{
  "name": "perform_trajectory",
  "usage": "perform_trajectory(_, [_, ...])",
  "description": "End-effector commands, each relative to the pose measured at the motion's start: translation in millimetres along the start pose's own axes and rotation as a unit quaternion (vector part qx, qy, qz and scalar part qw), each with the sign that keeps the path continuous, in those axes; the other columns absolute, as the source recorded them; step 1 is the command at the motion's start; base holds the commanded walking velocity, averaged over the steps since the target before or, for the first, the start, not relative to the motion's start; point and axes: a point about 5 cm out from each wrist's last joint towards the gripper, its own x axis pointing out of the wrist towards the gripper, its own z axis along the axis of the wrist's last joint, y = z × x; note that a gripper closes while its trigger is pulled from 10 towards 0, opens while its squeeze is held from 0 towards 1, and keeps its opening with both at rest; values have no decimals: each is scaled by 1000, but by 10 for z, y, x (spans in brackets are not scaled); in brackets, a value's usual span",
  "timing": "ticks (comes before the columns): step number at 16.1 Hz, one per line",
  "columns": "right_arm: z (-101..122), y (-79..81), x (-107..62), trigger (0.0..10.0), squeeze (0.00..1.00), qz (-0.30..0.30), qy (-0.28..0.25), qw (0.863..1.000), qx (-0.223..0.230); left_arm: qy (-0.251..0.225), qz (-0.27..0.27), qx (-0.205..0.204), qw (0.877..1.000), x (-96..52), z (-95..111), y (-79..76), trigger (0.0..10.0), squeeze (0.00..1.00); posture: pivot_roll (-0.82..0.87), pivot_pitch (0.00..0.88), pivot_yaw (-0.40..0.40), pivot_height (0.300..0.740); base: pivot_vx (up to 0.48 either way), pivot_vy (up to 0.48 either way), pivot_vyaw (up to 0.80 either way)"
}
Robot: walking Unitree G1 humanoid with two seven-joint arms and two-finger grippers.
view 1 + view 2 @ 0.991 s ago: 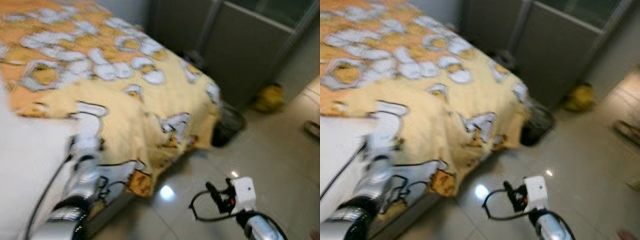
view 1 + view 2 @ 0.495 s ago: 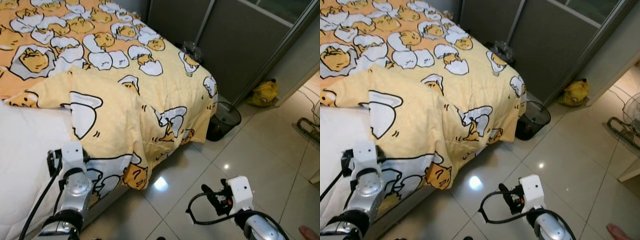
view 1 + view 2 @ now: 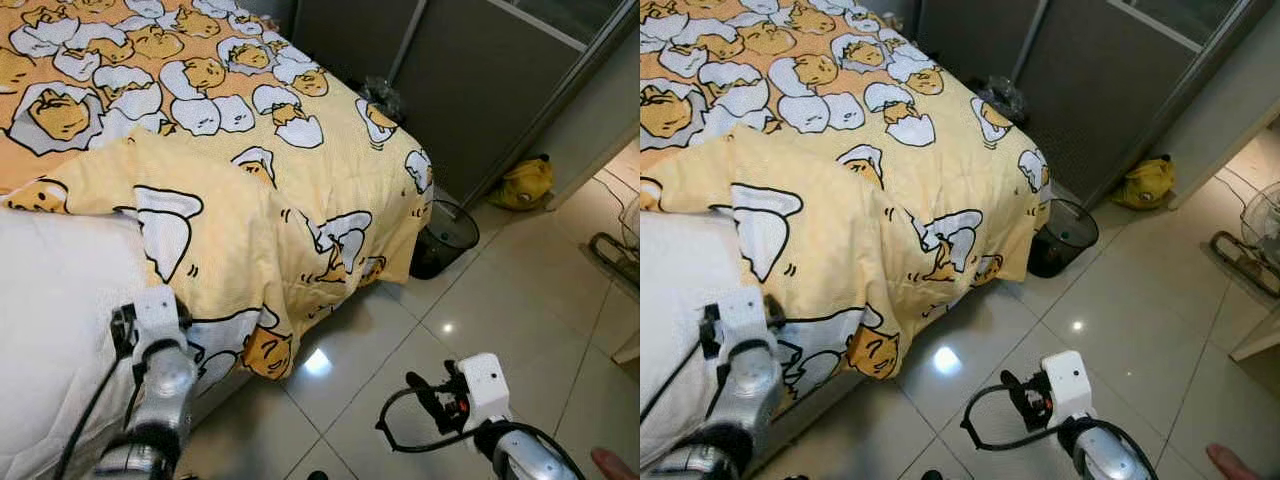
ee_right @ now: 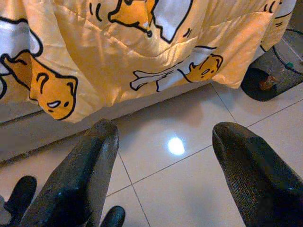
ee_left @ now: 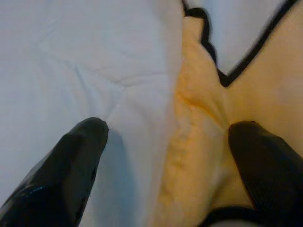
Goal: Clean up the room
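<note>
From the left eye view, a big bed (image 3: 60, 330) takes up most of the room, and a yellow blanket (image 3: 250, 190) with egg cartoons lies over it and hangs down the side above the shiny floor tiles (image 3: 480, 290). Part of the white sheet (image 3: 50, 300) shows beside the blanket's edge. The left arm (image 3: 160, 380) reaches over the side of the bed, right where the blanket meets the white sheet. The right gripper (image 3: 425, 395) hangs low above the floor, well apart from the bed. A black wire bin (image 3: 445, 235) stands on the floor just beside the bed's corner, and a yellow plush toy (image 3: 527, 183) sits by the dark closet door (image 3: 470, 80). In the right eye view, a fan (image 3: 1255, 245) stands at the far side, and a person's toes (image 3: 1230, 462) peek in at the bottom corner. In the left wrist view, the left gripper (image 5: 165, 156) has its two fingers wide apart, one over the white sheet and one over the yellow blanket, with the blanket's edge between them. In the right wrist view, the right gripper's fingers (image 4: 80, 170) are spread apart too, holding nothing, with the floor, the hanging blanket and the bin (image 4: 272, 71) ahead.
</note>
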Motion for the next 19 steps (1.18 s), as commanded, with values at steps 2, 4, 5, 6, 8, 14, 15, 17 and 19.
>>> perform_trajectory(2, [-54,-19,-20,10000,0,-8,14,1000,0,-66,-15,64,996,-111,26,-69,10000,0,7,159,-200,740,0,0,0])
perform_trajectory(4, [-65,-6,-28,10000,0,-6,15,1000,0,-81,-22,69,994,-158,42,-112,10000,0,8,156,-204,740,0,0,0])
perform_trajectory(5, [-85,1,-39,10000,0,-2,19,1000,-1,-66,-32,45,996,-185,18,-152,10000,0,9,150,-208,740,0,0,0])
perform_trajectory(6, [-98,1,-47,10000,0,1,22,1000,-4,-28,-50,14,998,-216,-58,-198,10000,0,7,145,-211,740,0,0,0])
perform_trajectory(8, [-108,-15,-56,10000,0,2,25,1000,-9,34,-53,-6,998,-261,-221,-208,10000,0,4,136,-214,740,0,0,0])
perform_trajectory(14, [-123,-51,-42,10000,0,5,32,999,-16,137,-33,9,990,-267,-478,-98,0,0,12,110,-223,740,0,0,0])
perform_trajectory(15, [-122,-46,-33,10000,0,7,32,999,-17,155,-31,7,987,-256,-512,-65,0,0,11,108,-223,740,0,0,0])
perform_trajectory(17, [-109,-47,-4,10000,0,5,29,999,-15,165,-58,10,984,-232,-528,-48,0,0,17,99,-211,740,0,0,0])
perform_trajectory(19, [-96,-46,29,10000,0,2,25,1000,-13,181,-93,22,979,-216,-556,-40,0,0,21,103,-204,740,0,0,0])
